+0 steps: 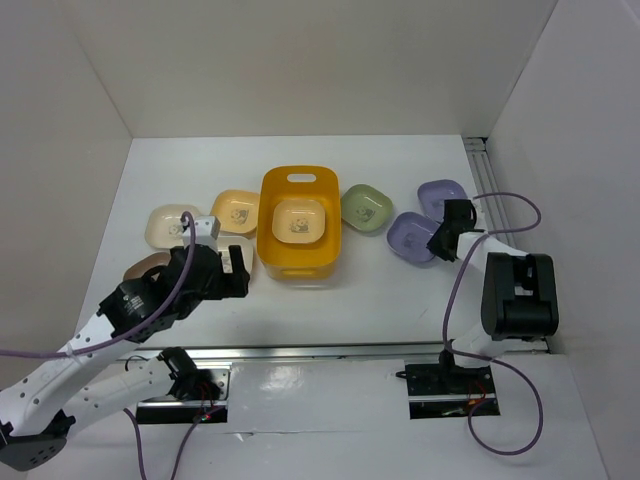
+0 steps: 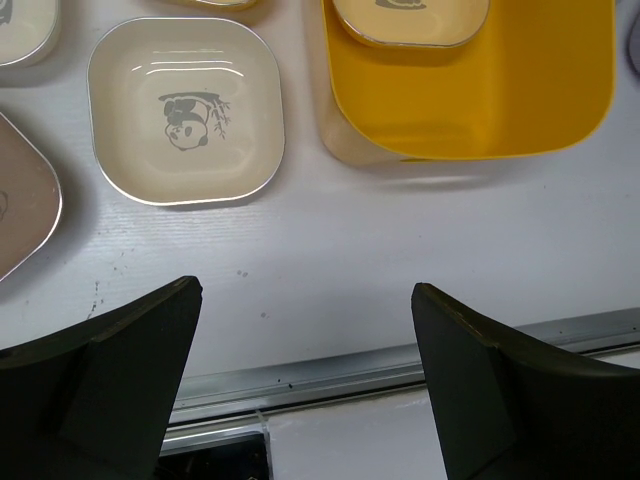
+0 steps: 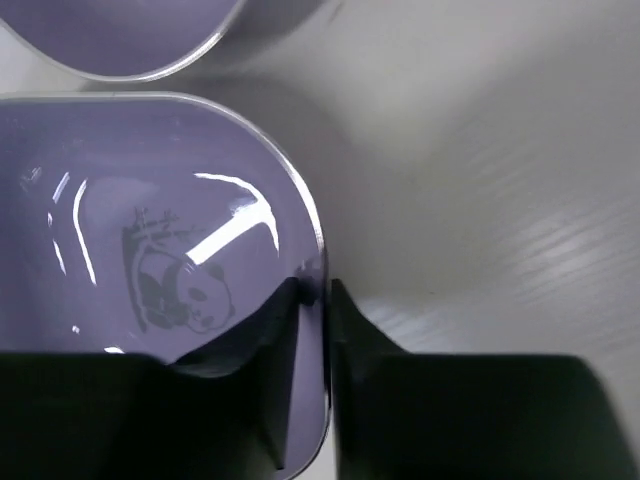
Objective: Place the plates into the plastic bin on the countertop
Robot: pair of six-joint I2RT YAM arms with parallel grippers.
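Observation:
The yellow-orange plastic bin (image 1: 298, 258) stands mid-counter with a cream plate (image 1: 298, 222) inside it. The bin (image 2: 500, 100) and that plate (image 2: 410, 20) also show in the left wrist view. My right gripper (image 1: 440, 243) is shut on the rim of a lavender panda plate (image 1: 410, 236), one finger inside and one outside; the right wrist view shows the gripper (image 3: 318, 290) and the plate (image 3: 150, 230). A second lavender plate (image 1: 442, 196) lies just behind. My left gripper (image 1: 235, 275) is open and empty above the counter, near a cream panda plate (image 2: 185, 110).
A green plate (image 1: 367, 207) lies right of the bin. A yellow plate (image 1: 236, 210), a cream plate (image 1: 172, 225) and a partly hidden tan plate (image 1: 148, 266) lie left of it. A metal rail (image 1: 330, 351) runs along the near edge. White walls surround the counter.

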